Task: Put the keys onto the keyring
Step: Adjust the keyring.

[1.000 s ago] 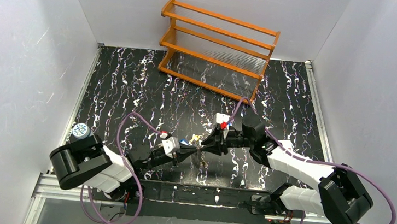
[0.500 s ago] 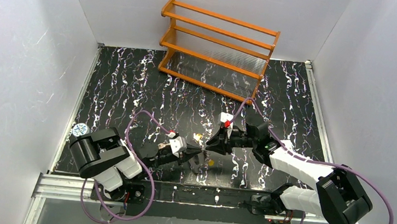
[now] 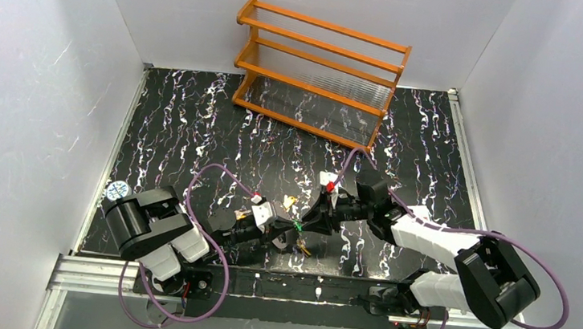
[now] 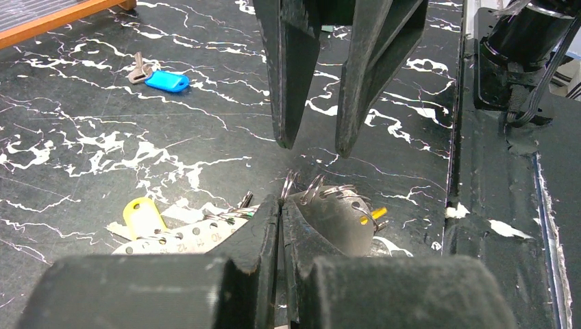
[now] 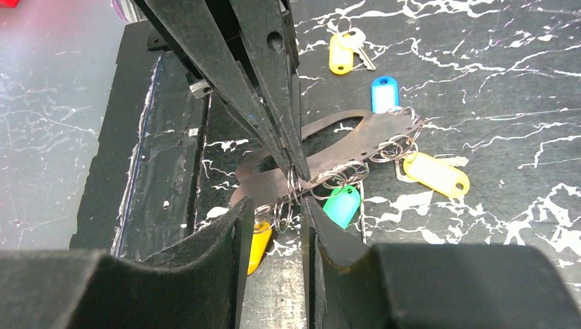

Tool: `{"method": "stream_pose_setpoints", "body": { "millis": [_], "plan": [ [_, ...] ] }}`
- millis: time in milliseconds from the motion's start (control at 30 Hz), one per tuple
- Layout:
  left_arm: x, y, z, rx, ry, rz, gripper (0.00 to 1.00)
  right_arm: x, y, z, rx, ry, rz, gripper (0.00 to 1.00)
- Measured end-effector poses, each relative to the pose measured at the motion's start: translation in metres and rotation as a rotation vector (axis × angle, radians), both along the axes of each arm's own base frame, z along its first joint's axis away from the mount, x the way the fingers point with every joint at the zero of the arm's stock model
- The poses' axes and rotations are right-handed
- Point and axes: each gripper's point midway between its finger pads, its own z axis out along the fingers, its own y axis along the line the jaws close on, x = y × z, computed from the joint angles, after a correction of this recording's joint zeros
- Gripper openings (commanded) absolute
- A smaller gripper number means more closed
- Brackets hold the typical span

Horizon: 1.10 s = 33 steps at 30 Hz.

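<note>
Black tabletop [image 3: 195, 123]; 2 low arms, left claw [image 3: 288, 233], right claw [image 3: 304, 224] tip-to-tip at keyring [image 5: 356, 137]

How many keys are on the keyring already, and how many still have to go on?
Three look done: the green key, yellow key and orange key hang on the keyring. In hand: left gripper jaws shut on the keyring, right gripper jaws open around its wire loops. Left: the blue key and a second yellow key lie loose.

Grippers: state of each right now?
Left gripper: closed, pinching the keyring.
Right gripper: open, holding nothing.
</note>
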Motion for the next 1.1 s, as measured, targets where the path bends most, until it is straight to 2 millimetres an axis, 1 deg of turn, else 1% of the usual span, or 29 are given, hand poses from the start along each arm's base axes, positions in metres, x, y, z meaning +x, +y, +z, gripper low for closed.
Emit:
{"method": "stream_pose_setpoints", "body": {
  "millis": [233, 333, 433, 567, 700, 733, 967, 1067, 1100],
  "plan": [
    [-0.002, -0.001, 0.002, -0.004, -0.002, -0.01, 0.0, 0.001, 0.003, -0.016, -0.035, 0.055, 0.019, 0.38],
    [-0.002, -0.001, 0.002, -0.003, -0.002, -0.012, 0.0, 0.002, 0.006, -0.018, -0.039, 0.067, 0.027, 0.36],
    [-0.002, -0.001, 0.002, -0.003, -0.002, -0.014, 0.0, 0.003, 0.007, -0.017, -0.037, 0.07, 0.035, 0.29],
    [-0.003, -0.001, 0.002, -0.003, -0.001, -0.015, 0.0, 0.002, 0.008, -0.017, -0.034, 0.075, 0.044, 0.14],
    [-0.002, 0.0, 0.002, -0.002, -0.001, -0.012, 0.0, 0.004, 0.011, -0.016, -0.032, 0.085, 0.057, 0.03],
    [-0.001, 0.0, 0.002, -0.002, -0.001, -0.01, 0.0, 0.004, 0.012, -0.016, -0.031, 0.089, 0.063, 0.01],
    [-0.002, 0.003, 0.005, -0.01, -0.006, -0.005, 0.0, 0.004, 0.015, -0.013, -0.03, 0.103, 0.087, 0.01],
    [-0.002, 0.004, 0.008, -0.018, -0.012, 0.001, 0.07, 0.004, 0.015, -0.01, -0.028, 0.1, 0.088, 0.01],
    [-0.002, 0.005, 0.009, -0.021, -0.015, 0.005, 0.12, 0.004, 0.015, -0.008, -0.027, 0.1, 0.085, 0.01]
  ]
}}
